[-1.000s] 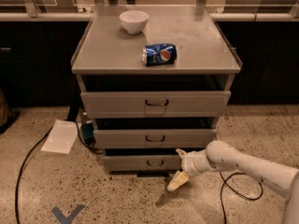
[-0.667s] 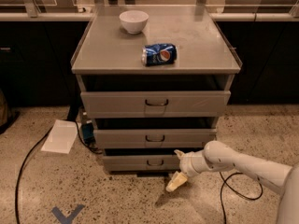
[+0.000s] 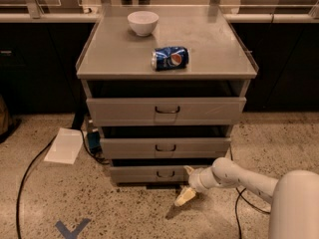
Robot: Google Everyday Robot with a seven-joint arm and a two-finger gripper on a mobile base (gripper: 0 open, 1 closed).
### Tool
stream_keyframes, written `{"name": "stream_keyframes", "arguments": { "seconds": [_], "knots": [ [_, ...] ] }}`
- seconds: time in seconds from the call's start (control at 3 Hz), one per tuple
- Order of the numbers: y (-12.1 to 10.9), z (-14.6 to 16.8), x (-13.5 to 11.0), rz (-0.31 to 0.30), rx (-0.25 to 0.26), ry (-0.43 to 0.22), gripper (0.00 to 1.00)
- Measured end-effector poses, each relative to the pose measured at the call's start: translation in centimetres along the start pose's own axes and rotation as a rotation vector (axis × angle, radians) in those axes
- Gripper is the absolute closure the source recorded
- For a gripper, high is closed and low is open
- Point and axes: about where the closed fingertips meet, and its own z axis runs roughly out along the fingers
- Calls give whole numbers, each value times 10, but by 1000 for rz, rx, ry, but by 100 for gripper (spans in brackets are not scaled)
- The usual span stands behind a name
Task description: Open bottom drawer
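Bottom drawer (image 3: 134, 175) sits lowest in the grey cabinet (image 3: 164, 59), close above the speckled floor (image 3: 99, 208), its small dark handle (image 3: 165, 174) at centre. Just right of that handle, the gripper (image 3: 186, 184) hangs with fingers spread apart, grasping nothing.

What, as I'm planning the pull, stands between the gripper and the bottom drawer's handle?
Nothing visible: the white gripper hangs low, just right of the small dark handle on the lowest grey metal drawer.

dim light; shadow on floor (image 3: 124, 213) under gripper (image 3: 187, 183)
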Motion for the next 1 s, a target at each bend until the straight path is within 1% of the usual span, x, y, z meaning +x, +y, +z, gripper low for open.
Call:
{"name": "stream_keyframes", "arguments": {
  "seconds": [0.33,0.67,1.0],
  "knots": [
    [-17,36,15,27,4,-27,0],
    [-41,60,26,36,35,-52,0],
    [-58,79,32,36,45,-64,0]
  ]
}}
